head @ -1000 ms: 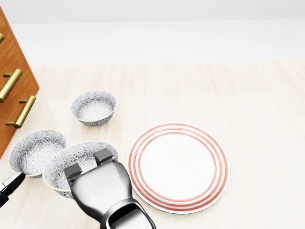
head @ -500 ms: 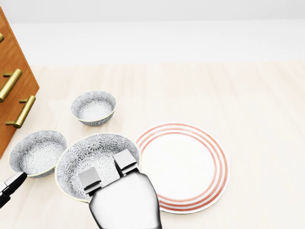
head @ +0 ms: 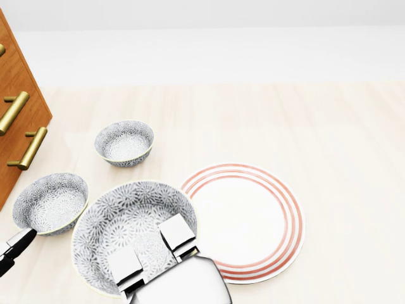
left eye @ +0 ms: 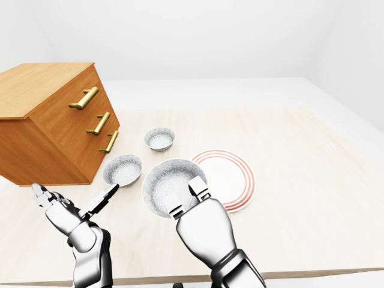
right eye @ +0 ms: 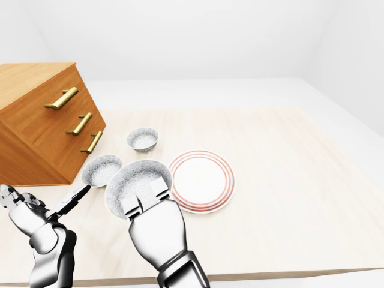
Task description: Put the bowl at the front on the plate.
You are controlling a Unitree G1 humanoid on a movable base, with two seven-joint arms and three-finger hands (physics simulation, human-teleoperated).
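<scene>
Gripping the bowl [head: 130, 223], right fingers [head: 176, 232] hold it across the plate [head: 253, 221] rim (left fingers [left eye: 103, 200] spread).

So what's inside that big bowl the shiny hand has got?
Nothing loose shows in the bowl, only its grey flower pattern. Two fingers of the right hand hook over its rim and cover part of the inside there.

There are three patterned bowls, a large bowl [head: 120, 221], a medium bowl [head: 49, 202] and a small bowl [head: 124, 143], one red-ringed plate [head: 250, 215], one table [left eye: 300, 180], one wooden chest [left eye: 42, 132] with three brass handles [left eye: 98, 123], and two robot hands, the left hand [left eye: 63, 210] and the right hand [left eye: 201, 225].
</scene>
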